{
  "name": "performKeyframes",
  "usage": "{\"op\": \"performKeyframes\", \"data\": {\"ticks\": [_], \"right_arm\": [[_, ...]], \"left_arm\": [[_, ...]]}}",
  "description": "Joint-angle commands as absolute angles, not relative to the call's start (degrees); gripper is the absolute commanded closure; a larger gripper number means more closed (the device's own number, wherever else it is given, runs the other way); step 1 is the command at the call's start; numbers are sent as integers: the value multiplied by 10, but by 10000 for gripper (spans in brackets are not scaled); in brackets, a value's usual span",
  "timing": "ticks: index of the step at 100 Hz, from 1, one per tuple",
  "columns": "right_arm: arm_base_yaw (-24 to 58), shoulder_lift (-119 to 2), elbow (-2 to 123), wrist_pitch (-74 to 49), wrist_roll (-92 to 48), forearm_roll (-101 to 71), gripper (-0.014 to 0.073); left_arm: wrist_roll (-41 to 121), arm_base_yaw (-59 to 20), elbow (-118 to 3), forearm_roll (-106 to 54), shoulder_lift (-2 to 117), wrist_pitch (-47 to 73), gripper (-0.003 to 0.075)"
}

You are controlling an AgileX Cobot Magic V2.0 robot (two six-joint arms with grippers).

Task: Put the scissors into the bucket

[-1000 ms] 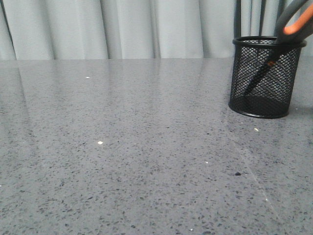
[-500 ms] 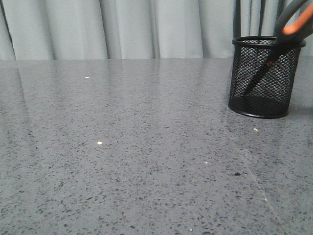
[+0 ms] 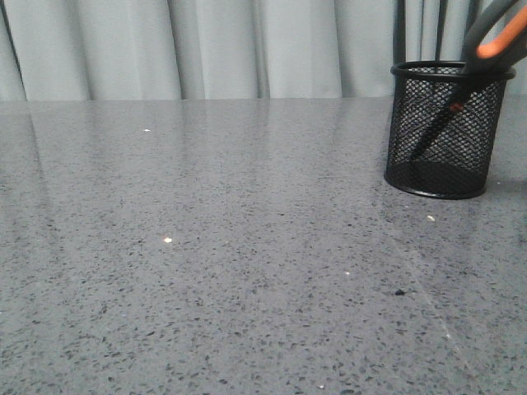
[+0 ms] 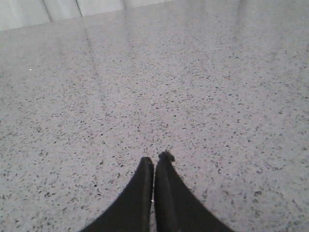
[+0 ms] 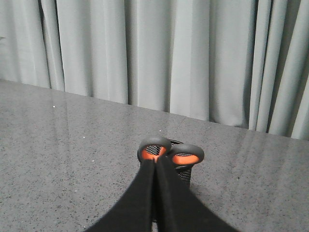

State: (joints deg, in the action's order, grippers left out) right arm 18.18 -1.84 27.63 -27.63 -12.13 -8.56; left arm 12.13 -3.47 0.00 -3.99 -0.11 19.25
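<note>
Grey speckled table [image 3: 206, 247] with pale curtains [image 3: 214, 49] behind, scissors [image 3: 486, 45] already sitting in the bucket [image 3: 445, 132]

Blades down inside the see-through black wire mesh, orange-lined plastic loops leaning out over the solid rim, so they look top-heavy; my guess is a bump from the right pincer [image 5: 155, 162], pressed together with nothing between its tips well back from the loops, could tip the light cup on that slick stone. Left pincer [image 4: 154, 162] is pressed together too, low over bare table
</note>
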Motion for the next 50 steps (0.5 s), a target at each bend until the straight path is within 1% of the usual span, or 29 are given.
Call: {"op": "performKeyframes", "data": {"ticks": [1,50], "right_arm": [[182,-27,288,-228,-124,-81,638],[182,-27,282,-227,-124,-81,638]], "left_arm": [[115,-33,23,-41,-17,170,739],[115,-33,23,-41,-17,170,739]]}}
